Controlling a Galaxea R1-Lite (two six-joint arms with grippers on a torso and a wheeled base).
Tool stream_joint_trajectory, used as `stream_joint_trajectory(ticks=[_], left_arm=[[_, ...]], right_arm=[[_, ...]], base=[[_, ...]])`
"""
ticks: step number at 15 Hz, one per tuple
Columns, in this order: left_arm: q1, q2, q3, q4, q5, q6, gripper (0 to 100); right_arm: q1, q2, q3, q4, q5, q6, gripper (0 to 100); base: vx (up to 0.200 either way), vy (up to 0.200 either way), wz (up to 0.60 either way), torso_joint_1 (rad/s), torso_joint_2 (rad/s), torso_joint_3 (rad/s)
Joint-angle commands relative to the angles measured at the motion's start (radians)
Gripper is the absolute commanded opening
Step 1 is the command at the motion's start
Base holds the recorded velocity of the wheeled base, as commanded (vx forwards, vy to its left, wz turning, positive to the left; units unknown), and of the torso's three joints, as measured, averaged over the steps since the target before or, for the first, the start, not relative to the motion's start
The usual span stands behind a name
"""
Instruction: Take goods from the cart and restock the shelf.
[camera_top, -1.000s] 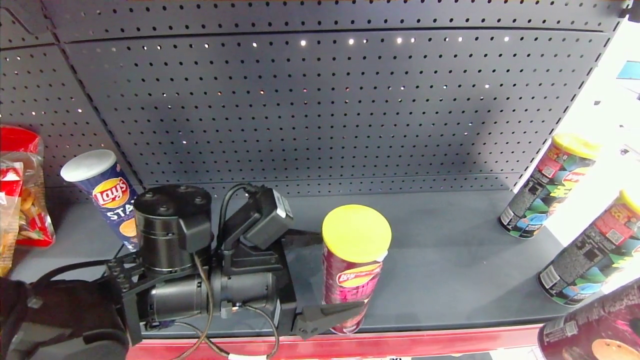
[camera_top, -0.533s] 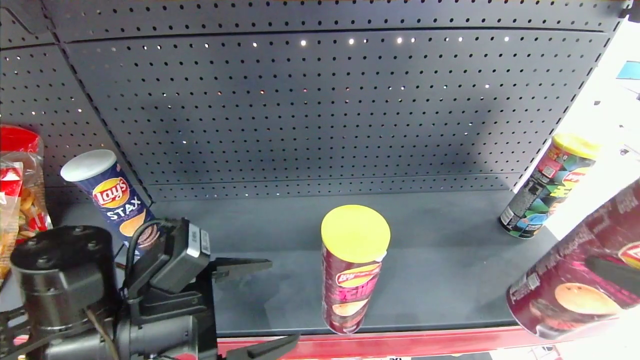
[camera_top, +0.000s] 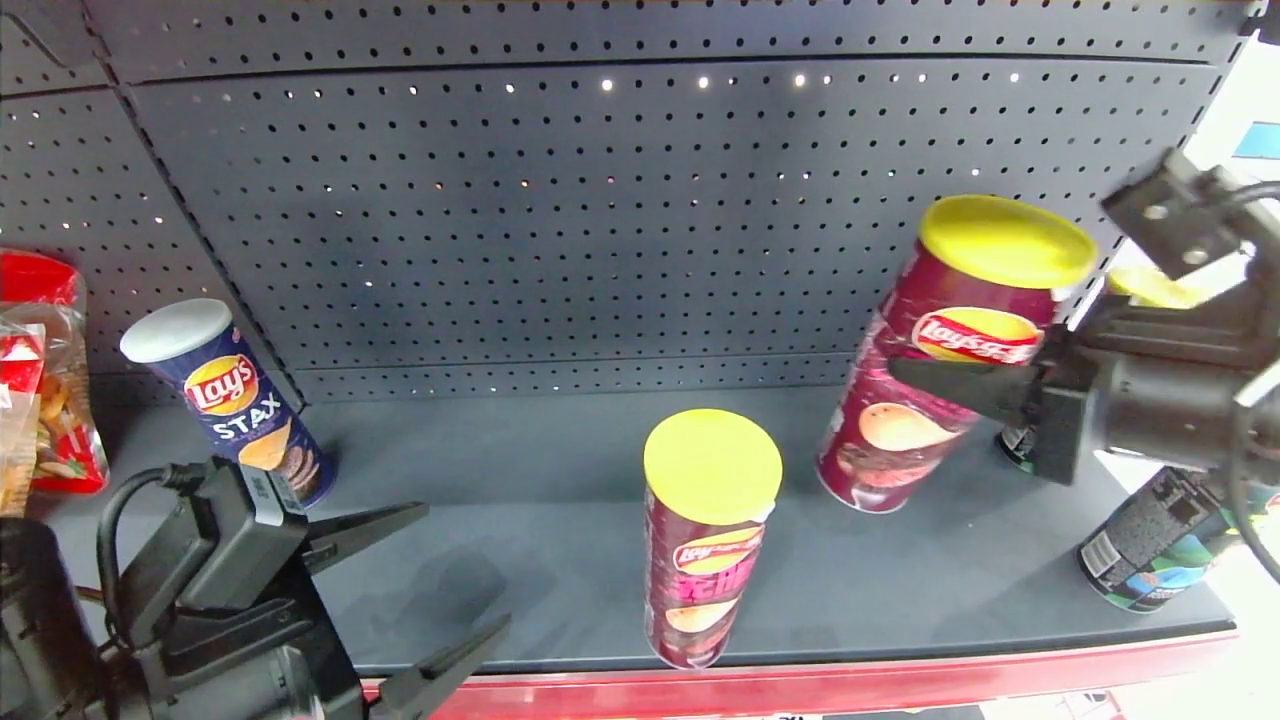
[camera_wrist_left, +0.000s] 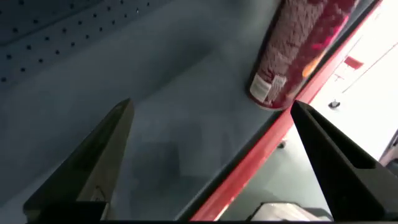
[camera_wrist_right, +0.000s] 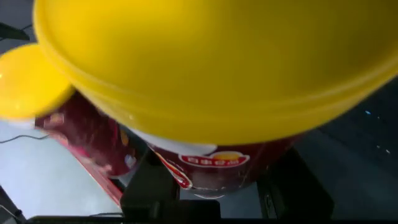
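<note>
A maroon chip can with a yellow lid (camera_top: 710, 530) stands upright near the front edge of the dark shelf (camera_top: 560, 470). My right gripper (camera_top: 930, 385) is shut on a second maroon can (camera_top: 940, 350), holding it tilted just above the shelf's right part, near the back. From the right wrist view the held can's yellow lid (camera_wrist_right: 211, 68) is close up, with the standing can (camera_wrist_right: 37, 87) beyond it. My left gripper (camera_top: 465, 568) stands open and empty at the front left, apart from the standing can (camera_wrist_left: 298, 43).
A blue chip can (camera_top: 230, 400) leans at the back left, beside red snack bags (camera_top: 40, 380). Black-and-green cans (camera_top: 1150, 540) stand at the shelf's right end. A pegboard wall (camera_top: 600, 200) closes the back, and a red lip (camera_top: 800, 675) runs along the front.
My left gripper has drawn back to the left, away from the standing can. The right arm has carried the second maroon can up from the lower right to above the shelf.
</note>
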Motion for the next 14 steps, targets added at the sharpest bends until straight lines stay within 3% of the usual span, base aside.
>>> stream_joint_trajectory(ticks=[1, 4, 7, 14], left_arm=[[-0.031, -0.036, 0.005, 0.024, -0.005, -0.001, 100], [-0.032, -0.043, 0.015, 0.028, -0.014, -0.001, 100], [-0.031, -0.068, 0.06, 0.03, -0.008, -0.001, 100], [-0.017, -0.094, 0.081, 0.03, -0.007, -0.002, 100]], right_arm=[[0.066, 0.184, -0.087, -0.016, -0.014, 0.003, 0], [0.075, 0.277, -0.156, -0.028, -0.014, 0.011, 0], [0.092, 0.374, -0.179, -0.146, -0.014, 0.032, 0], [0.107, 0.469, -0.233, -0.148, -0.013, 0.07, 0]], base=[[0.0, 0.0, 0.0, 0.0, 0.0, 0.0], [0.0, 0.0, 0.0, 0.0, 0.0, 0.0], [0.0, 0.0, 0.0, 0.0, 0.0, 0.0], [0.0, 0.0, 0.0, 0.0, 0.0, 0.0]])
